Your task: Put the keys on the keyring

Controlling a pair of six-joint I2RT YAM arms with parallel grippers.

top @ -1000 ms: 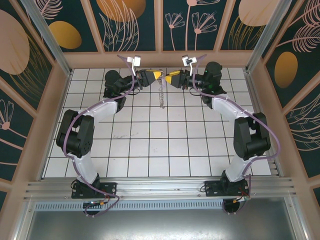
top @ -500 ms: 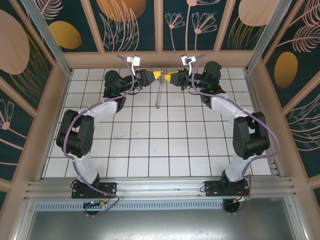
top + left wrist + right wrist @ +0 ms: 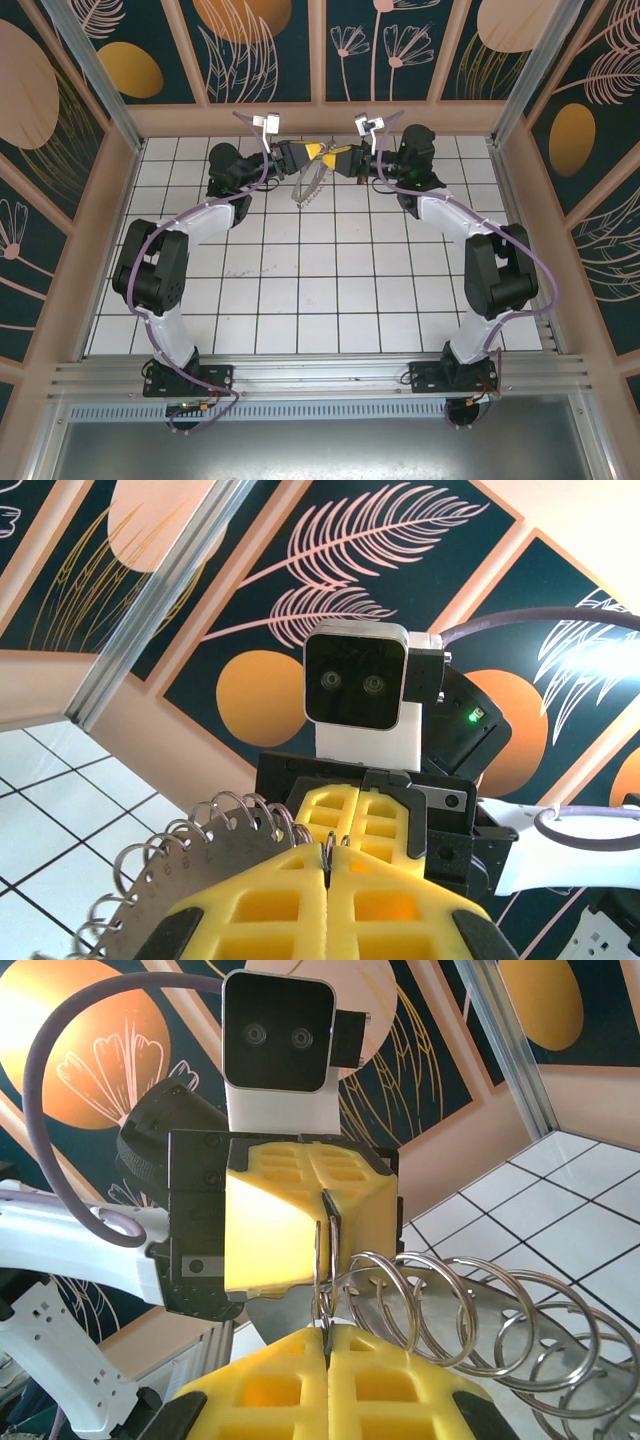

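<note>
The left gripper and right gripper both clamp the ring-edged beige-grey keyring aloft; its dangling end blurs.

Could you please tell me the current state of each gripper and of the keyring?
left gripper: shut, pinching one wire ring of the keyring.
right gripper: shut, also pinching a wire ring of the keyring.
keyring: held up between the two grippers, with its free end hanging towards the tiles.
</note>
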